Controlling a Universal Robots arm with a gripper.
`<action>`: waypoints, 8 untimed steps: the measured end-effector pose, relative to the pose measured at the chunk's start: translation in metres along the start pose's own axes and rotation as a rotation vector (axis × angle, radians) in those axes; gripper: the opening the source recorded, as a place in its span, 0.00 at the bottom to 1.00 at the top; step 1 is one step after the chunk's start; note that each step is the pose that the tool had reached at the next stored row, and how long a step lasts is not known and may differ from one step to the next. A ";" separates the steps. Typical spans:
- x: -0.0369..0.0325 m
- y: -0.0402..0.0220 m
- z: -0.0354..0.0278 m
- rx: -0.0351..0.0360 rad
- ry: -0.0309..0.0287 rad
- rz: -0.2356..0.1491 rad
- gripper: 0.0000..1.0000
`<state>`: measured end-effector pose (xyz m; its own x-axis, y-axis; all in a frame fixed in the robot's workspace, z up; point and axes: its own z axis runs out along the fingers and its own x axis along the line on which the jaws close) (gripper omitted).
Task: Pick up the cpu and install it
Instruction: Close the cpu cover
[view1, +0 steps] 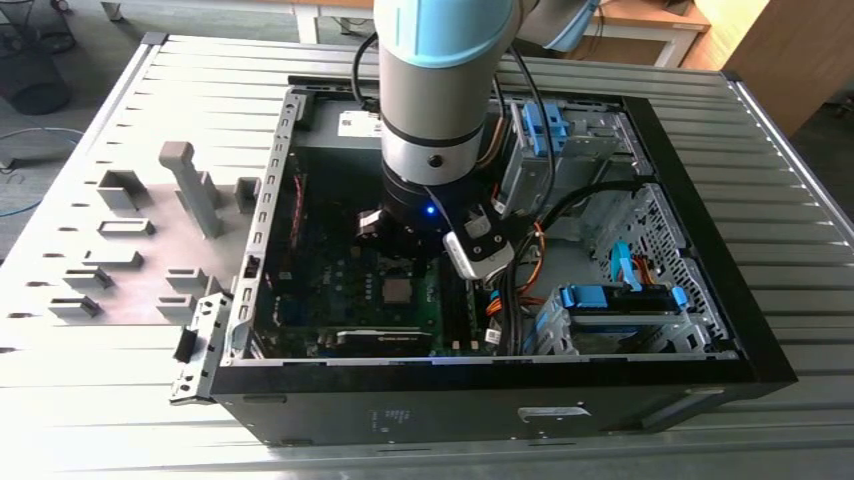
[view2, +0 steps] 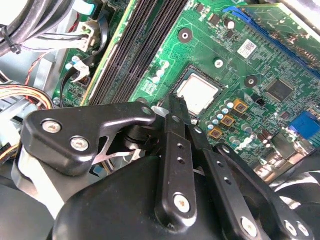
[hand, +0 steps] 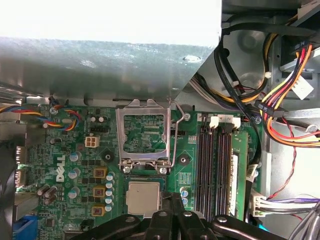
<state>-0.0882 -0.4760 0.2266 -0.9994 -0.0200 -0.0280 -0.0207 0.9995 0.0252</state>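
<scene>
The arm (view1: 434, 90) comes straight down from the upper middle of the exterior view into an open computer case (view1: 467, 405), which lies on its side on a slatted metal table (view1: 174, 80). Its wrist stands upright near the centre of the frame, close over the green motherboard (view1: 334, 295).

The gripper (view2: 174, 103) points down at the board. In both wrist views its black fingers (hand: 161, 216) run together to a single tip, pressed closed with nothing seen between them.

The cpu (view1: 396, 292) lies flat in its socket (view2: 186, 76), silvery top up. In the exterior view it sits in the lower middle of the frame, just below the wrist. In the second wrist view the closed fingertips end just beside one edge of the chip; I cannot tell whether they touch it. The first wrist view shows the same closeness, with the chip right next to the tips.

Beyond the chip, in the first wrist view, the socket's metal load plate (hand: 144, 131) is swung open and stands up from the board. Its wire lever (hand: 173, 137) is raised alongside. Black memory slots (hand: 214, 165) run beside the socket, and bundles of coloured cables (hand: 285, 100) hang at the case's edge.

Grey holder blocks (view1: 120, 235) stand on the table at the exterior view's left, outside the case.
</scene>
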 end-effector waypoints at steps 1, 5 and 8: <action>0.0000 0.0000 0.0000 0.0001 0.0000 0.000 0.11; 0.0000 0.0000 -0.0007 -0.0002 -0.0001 0.000 0.11; -0.0001 0.0000 -0.0009 0.0000 -0.0001 0.000 0.11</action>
<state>-0.0881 -0.4760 0.2276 -0.9994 -0.0200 -0.0281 -0.0207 0.9995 0.0252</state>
